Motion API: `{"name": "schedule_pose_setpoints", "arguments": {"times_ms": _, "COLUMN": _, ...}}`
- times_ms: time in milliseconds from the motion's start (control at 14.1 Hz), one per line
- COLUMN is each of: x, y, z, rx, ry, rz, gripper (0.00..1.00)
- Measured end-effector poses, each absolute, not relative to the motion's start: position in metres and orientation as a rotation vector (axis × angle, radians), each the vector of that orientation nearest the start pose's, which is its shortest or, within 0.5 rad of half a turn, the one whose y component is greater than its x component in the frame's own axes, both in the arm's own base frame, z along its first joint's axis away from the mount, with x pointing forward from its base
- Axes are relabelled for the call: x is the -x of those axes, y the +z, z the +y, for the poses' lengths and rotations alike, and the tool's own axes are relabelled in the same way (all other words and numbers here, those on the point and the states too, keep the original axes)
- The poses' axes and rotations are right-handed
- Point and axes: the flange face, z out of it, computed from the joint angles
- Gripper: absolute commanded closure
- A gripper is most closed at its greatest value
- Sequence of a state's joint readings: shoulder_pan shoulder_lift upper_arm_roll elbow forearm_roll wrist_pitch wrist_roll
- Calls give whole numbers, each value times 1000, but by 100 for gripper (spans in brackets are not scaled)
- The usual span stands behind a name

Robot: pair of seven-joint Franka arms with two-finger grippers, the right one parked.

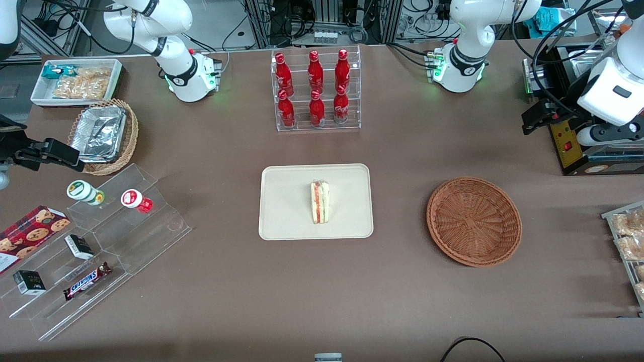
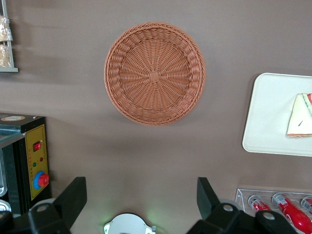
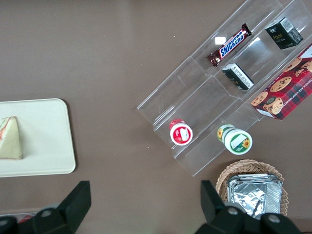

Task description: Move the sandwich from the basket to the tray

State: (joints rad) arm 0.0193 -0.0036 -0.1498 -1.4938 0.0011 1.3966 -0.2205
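Sandwich lies on the tray; basket sits bare on the bench. Hand hovers high, fingers wide, holding nothing.

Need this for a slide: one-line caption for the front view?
Sandwich on tray, basket empty, open gripper raised above the table.

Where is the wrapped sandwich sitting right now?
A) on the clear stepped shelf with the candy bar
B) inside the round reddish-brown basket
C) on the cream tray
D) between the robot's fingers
C: the sandwich lies on the tray, the basket holds nothing, and the gripper hangs open and empty, high above the table at the working arm's end.
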Motion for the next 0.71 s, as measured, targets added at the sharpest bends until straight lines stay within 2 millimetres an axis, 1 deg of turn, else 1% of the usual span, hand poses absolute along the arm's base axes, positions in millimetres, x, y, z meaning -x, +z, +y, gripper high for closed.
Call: {"name": "schedule_pose_setpoints", "arguments": {"times_ms": 707, "x": -527, "y": 651, "z": -70, "rx": 3119, "ry": 136, "rz": -110, "gripper": 0}}
